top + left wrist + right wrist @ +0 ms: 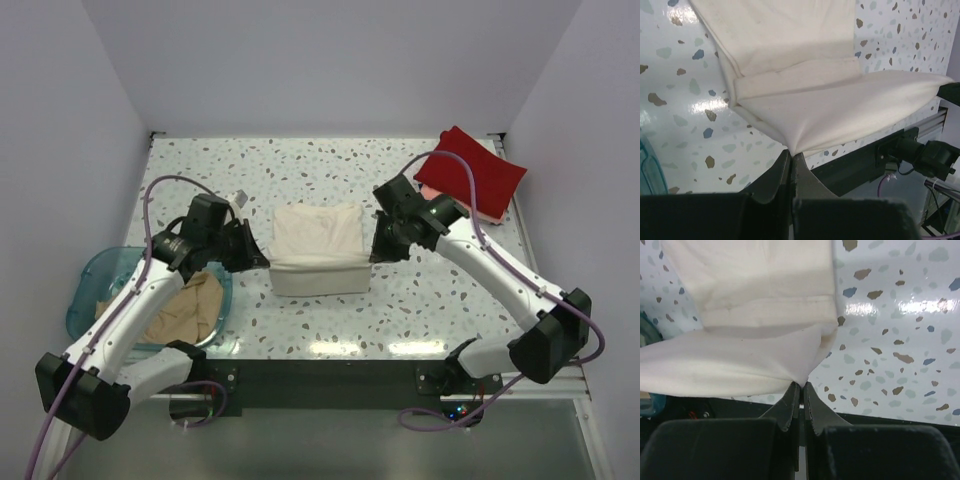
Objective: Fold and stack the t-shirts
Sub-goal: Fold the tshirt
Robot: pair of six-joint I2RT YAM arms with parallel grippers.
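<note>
The cream-white t-shirt [318,248] lies partly folded at the table's middle. My left gripper [262,262] is shut on its near left corner [792,150], and my right gripper [374,256] is shut on its near right corner [802,381]. Both hold the near edge lifted above the table, stretched between them. A folded red t-shirt [470,170] lies at the back right on top of a salmon pink one [493,213]. A tan-beige t-shirt [185,310] lies crumpled in the blue tub.
The translucent blue plastic tub [92,287] stands at the near left under my left arm. The table's dark front rail [330,375] runs along the near edge. White walls enclose the table on three sides.
</note>
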